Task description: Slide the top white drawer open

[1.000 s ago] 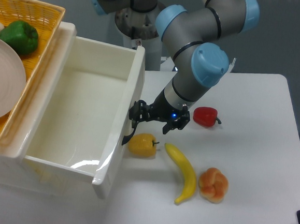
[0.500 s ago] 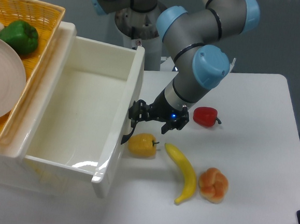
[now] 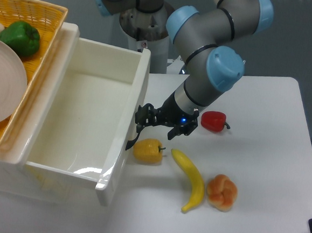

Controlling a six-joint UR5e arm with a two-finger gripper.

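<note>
Standing pulled far out over the desk point(image 3: 259, 173), the top white drawer point(image 3: 85, 127) fills the 9 o'clock side. At its front panel the gripper point(image 3: 142, 122) meets the curved black handle point(image 3: 134, 139); whether the fingers clench it, I cannot tell. A yellow pepper point(image 3: 148, 150) lies at the gripper's 6 o'clock.

Top white drawer point(image 3: 85, 127): pulled out at the left of the table point(image 3: 265, 103), below the basket.
Basket point(image 3: 42, 18): set on the cabinet top at far left; a plate point(image 3: 1, 91) and a pepper point(image 3: 20, 37) are held in it.
End effector point(image 3: 144, 117): placed just right of the drawer front, at its handle point(image 3: 134, 139).
Yellow pepper point(image 3: 147, 150): found just below the end effector, beside the drawer front.
Banana point(image 3: 189, 179): laid right of the yellow pepper.
Bun point(image 3: 222, 192): set right of the banana.
Red pepper point(image 3: 213, 121): placed behind the banana, right of the end effector.
</note>
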